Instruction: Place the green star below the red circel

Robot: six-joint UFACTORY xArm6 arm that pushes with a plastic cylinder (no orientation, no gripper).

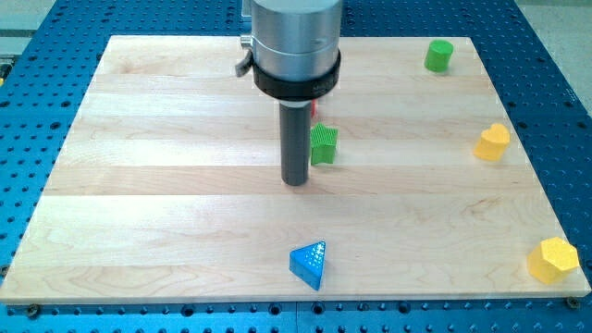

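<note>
green star (324, 145) partly hidden, pointing unclear, my tip (295, 181) just left, no pincer

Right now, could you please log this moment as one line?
my tip: touching green star's left | green star: mid-board | red circle: mostly hidden behind arm | placement: unconfirmed

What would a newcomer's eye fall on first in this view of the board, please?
The big grey arm head with its dark rod fills the top centre; my tip rests on the board just left of the green star, which the rod partly hides. A sliver of red peeks out behind the rod. The blue triangle sits alone near the view's bottom.
</note>
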